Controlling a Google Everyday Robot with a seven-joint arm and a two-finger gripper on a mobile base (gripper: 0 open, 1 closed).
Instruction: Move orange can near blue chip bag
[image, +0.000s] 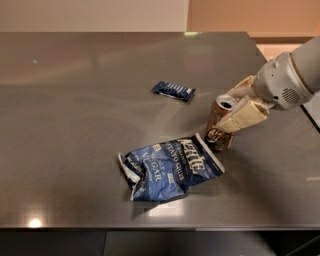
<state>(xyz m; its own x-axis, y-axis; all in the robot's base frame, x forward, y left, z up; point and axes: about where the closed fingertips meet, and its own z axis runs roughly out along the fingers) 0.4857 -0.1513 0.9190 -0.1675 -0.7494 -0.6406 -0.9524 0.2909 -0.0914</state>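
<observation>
The orange can (216, 134) stands upright on the grey table (75, 100), its base touching the upper right corner of the blue chip bag (170, 167). The bag lies flat and wrinkled at the table's front centre. My gripper (226, 112) comes in from the right. Its cream fingers (243, 116) sit on either side of the can's upper half, opening to release it. The near finger covers part of the can's side.
A small dark blue snack bar wrapper (173, 90) lies behind the bag, left of the can. The table's right edge (305, 112) runs close behind my arm. The front edge (150, 227) is just below the bag.
</observation>
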